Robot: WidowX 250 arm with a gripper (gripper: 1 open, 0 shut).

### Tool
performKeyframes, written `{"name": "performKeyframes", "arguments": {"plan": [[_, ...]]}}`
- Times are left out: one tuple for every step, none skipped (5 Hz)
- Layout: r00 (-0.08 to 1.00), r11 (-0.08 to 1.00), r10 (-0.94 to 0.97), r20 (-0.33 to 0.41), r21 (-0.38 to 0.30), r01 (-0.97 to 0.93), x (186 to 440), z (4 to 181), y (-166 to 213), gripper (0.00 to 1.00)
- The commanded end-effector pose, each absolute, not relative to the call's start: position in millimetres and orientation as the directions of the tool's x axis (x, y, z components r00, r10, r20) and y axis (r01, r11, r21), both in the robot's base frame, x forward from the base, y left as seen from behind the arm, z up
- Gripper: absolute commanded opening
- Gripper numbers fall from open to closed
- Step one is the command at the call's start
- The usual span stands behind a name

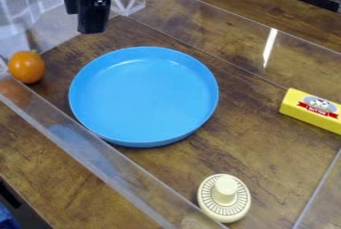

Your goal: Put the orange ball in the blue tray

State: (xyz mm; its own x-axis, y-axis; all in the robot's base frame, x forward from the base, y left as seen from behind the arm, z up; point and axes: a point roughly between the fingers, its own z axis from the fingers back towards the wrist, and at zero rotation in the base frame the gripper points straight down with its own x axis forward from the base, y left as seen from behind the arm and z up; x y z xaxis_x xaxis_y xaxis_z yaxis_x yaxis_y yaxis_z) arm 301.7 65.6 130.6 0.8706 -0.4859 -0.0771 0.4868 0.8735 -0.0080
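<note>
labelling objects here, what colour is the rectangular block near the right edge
Yellow, with a small red-and-white picture on its top face; the block shows clearly in the camera view.

The gripper point(92, 24) hangs at the far left of the tabletop point(253, 143). The tray point(143, 96) lies nearer the camera and right of the jaws, the ball point(26, 67) to their left, well apart. Block point(312, 109) and disc point(222, 196) lie far right.

Wooden table point(266, 163) carries blue tray point(143, 96), orange ball point(26, 67), yellow block point(310, 109), perhaps ribbed disc point(224, 195).
</note>
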Motion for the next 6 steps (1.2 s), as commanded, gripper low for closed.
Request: {"name": "performKeyframes", "arguments": {"plan": [[0.878, 0.879, -0.476, -0.045, 0.017, 0.477, 305.0, 138.3, 74.6, 1.00], [0.877, 0.878, -0.477, -0.048, 0.016, 0.478, 304.7, 134.8, 78.4, 1.00], [0.876, 0.877, -0.479, -0.051, 0.015, 0.480, 304.5, 131.4, 83.0, 1.00], [0.876, 0.876, -0.480, -0.054, 0.017, 0.482, 304.1, 128.3, 89.1, 1.00], [0.874, 0.874, -0.483, -0.058, 0.023, 0.485, 303.4, 125.5, 97.7, 1.00], [0.871, 0.871, -0.488, -0.056, 0.030, 0.490, 300.3, 123.3, 107.9, 1.00]]}}
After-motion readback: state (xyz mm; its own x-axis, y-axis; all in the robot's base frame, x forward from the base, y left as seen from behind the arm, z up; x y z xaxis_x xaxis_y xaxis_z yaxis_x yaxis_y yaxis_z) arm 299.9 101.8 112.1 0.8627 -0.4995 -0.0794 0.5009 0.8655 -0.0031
